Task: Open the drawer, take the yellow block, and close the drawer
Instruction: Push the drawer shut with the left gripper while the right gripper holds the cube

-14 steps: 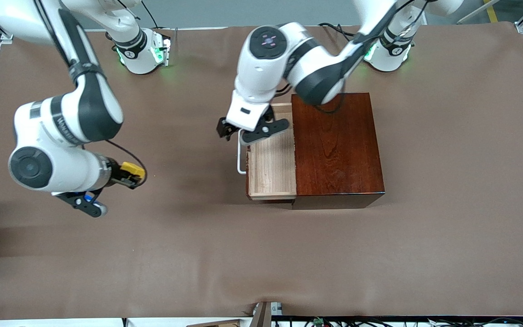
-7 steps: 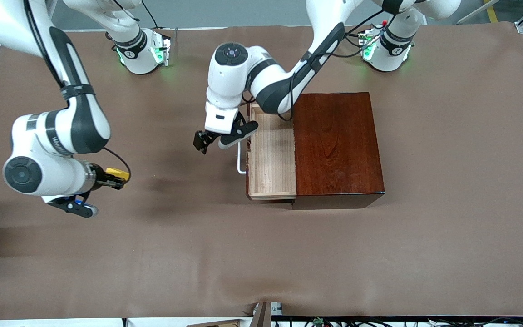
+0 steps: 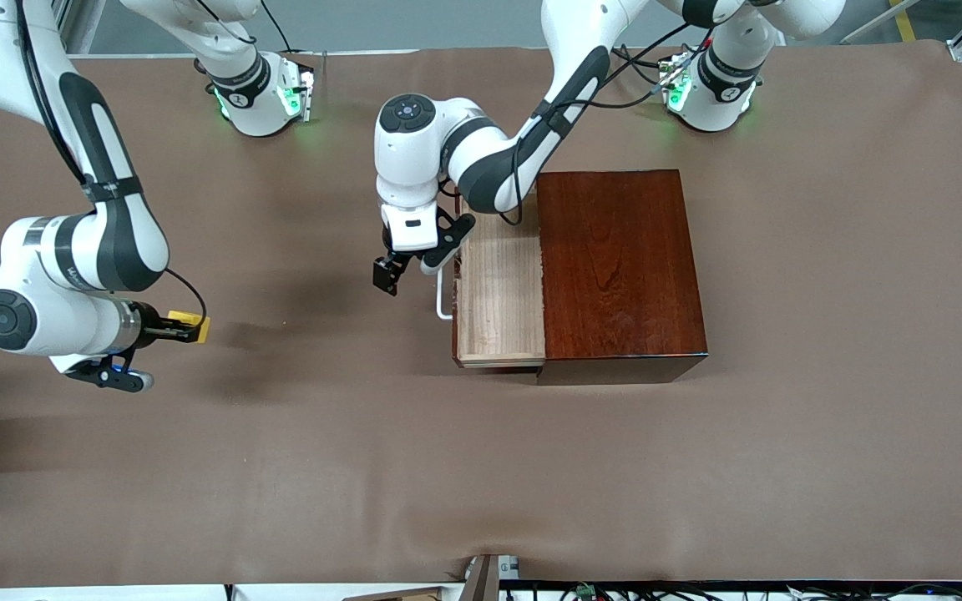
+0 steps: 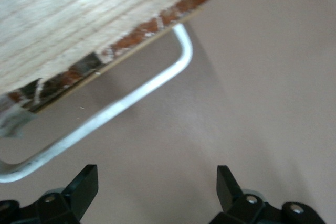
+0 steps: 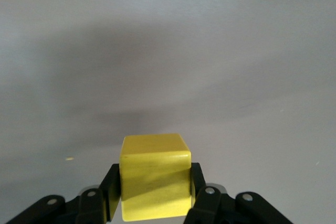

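Two of the three steps look done: the drawer [image 3: 498, 292] stands pulled out of the box [image 3: 621, 271] toward the right arm's end of the table, its pale tray showing nothing inside, and the block [image 3: 189, 325] is out. The right gripper [image 3: 183, 326] pinches the block between its fingers, over bare table near the right arm's end, well apart from the box; likely carried there to clear the way. The left gripper [image 3: 404, 269] hangs just beside the handle [image 3: 443, 294], jaws spread and holding nothing, probably placed to push the drawer shut.
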`<state>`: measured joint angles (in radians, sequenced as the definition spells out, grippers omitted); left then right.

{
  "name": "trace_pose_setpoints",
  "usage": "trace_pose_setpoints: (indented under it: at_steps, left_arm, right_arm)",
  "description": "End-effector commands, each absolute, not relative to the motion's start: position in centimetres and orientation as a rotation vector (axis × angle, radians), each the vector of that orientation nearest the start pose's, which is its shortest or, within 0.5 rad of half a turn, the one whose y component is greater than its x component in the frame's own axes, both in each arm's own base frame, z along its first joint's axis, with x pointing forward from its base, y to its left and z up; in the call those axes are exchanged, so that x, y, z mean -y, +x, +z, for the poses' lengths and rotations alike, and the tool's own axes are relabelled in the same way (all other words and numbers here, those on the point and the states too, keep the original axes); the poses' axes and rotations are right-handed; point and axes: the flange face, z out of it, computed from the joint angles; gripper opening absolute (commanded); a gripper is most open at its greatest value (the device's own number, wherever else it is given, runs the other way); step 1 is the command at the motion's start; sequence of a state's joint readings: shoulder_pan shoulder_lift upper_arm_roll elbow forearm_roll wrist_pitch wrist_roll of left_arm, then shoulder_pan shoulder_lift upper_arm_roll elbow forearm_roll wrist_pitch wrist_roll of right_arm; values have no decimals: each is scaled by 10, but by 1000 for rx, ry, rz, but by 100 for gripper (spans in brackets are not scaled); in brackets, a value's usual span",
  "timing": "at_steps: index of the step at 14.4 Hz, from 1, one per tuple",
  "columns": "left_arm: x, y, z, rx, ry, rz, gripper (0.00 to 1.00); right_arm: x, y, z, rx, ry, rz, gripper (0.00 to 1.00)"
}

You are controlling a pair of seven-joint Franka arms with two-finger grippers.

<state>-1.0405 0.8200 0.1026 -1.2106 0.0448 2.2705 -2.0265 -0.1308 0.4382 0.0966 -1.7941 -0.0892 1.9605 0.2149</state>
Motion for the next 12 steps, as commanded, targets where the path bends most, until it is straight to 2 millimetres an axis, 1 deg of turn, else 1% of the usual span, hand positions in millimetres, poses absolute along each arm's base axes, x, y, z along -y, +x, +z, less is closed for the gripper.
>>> trace_pose_setpoints:
  at_steps: [1, 3, 4, 5, 6, 7, 9, 11, 12]
  left_arm:
    - [642, 447, 305, 1715, -2868, -267, 100]
    - [640, 446, 303, 1707, -2846, -265, 100]
    - [639, 446, 302, 1706, -2833, -262, 100]
    - [638, 446, 300, 1701, -2825, -263, 100]
    - [637, 445, 299, 1696, -2817, -260, 100]
    - [635, 446, 300, 1691, -2807, -261, 100]
    - [631, 447, 302, 1664, -2785, -258, 100]
    - [624, 448, 300, 1635, -2746, -252, 100]
    - [618, 450, 298, 1629, -2711, -260, 100]
  right_arm:
    - [41, 606, 287, -224, -3229, 423, 0]
    - [46, 604, 275, -183, -3274, 440, 0]
    - [52, 599, 265, -187, -3270, 396, 0]
    - [52, 590, 247, -175, -3266, 346, 0]
    - [54, 586, 237, -174, -3260, 299, 0]
    - [55, 582, 231, -176, -3256, 291, 0]
    - [56, 582, 221, -175, -3251, 281, 0]
    - [67, 582, 210, -197, -3242, 260, 0]
    - [68, 582, 208, -198, -3242, 257, 0]
